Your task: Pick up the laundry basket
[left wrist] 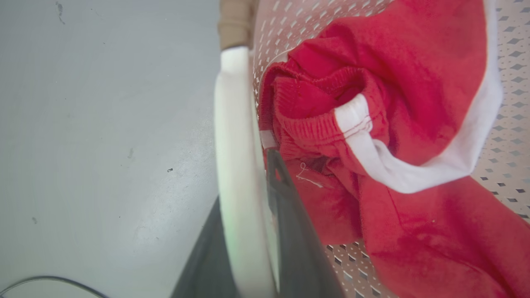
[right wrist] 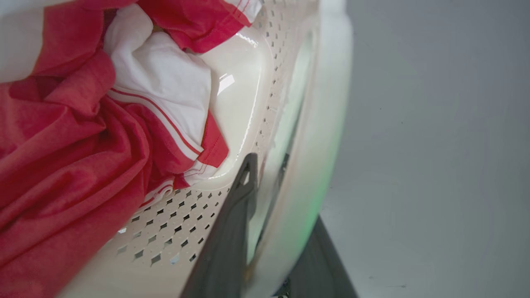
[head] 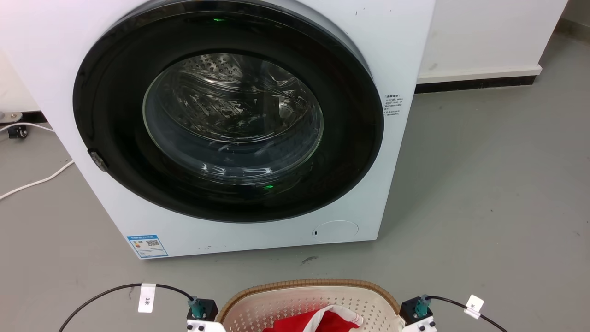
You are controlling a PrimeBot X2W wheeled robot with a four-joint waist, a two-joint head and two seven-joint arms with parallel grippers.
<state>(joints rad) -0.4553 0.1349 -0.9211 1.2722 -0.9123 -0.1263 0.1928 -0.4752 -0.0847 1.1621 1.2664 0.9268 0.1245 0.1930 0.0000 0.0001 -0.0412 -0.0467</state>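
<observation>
washing machine (head: 230, 120): door shut | white cable (head: 34, 183): on floor (head: 484, 193) | red-and-white clothes (left wrist: 414, 103): bunched

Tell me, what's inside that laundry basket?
Crumpled red clothing with white trim lies in the laundry basket. Some of the perforated bottom shows bare; anything beneath the cloth is covered.

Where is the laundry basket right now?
The laundry basket is at the bottom centre of the head view, just in front of the washing machine, held between the left hand and the right hand at its side rims.
</observation>
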